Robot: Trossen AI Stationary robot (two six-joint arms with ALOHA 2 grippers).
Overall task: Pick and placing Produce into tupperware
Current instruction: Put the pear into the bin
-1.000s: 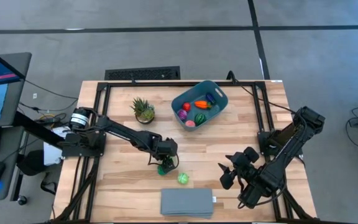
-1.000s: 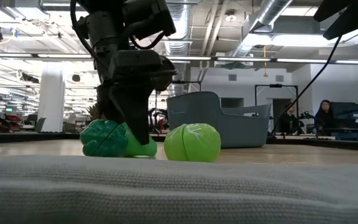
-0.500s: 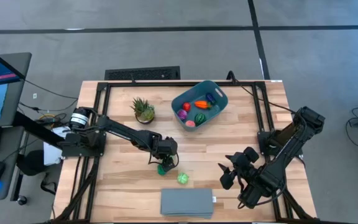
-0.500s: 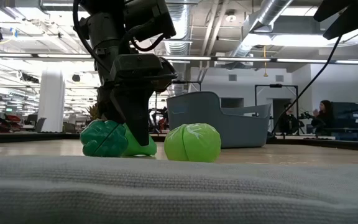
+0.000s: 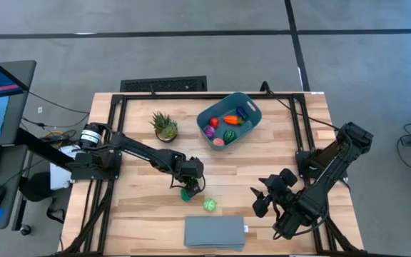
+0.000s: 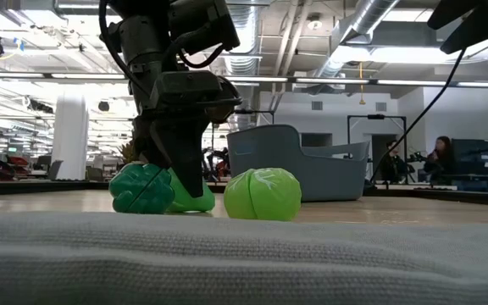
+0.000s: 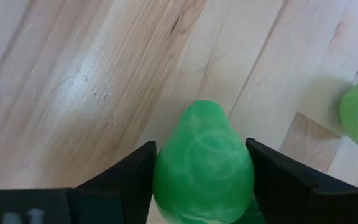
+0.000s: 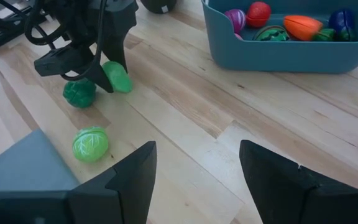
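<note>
1. Left claw (image 7: 201,186) stands low over the bench (image 5: 262,160), its fingers clamped on a light green pear-shaped toy (image 7: 202,163).
2. Touching that toy, on the claw's one side in the low view, lies a dark green knobbly toy (image 6: 140,189).
3. Near the claw's other side rests a lime green cabbage toy (image 6: 263,194).
4. Well beyond the claw sits the teal tupperware (image 5: 250,128), holding red, orange, purple and green produce (image 8: 291,23).
5. Right claw (image 8: 194,180) waits well apart from the left claw, fingers spread and empty.
6. Past the cabbage from the left claw lies a grey slab (image 5: 215,233).
</note>
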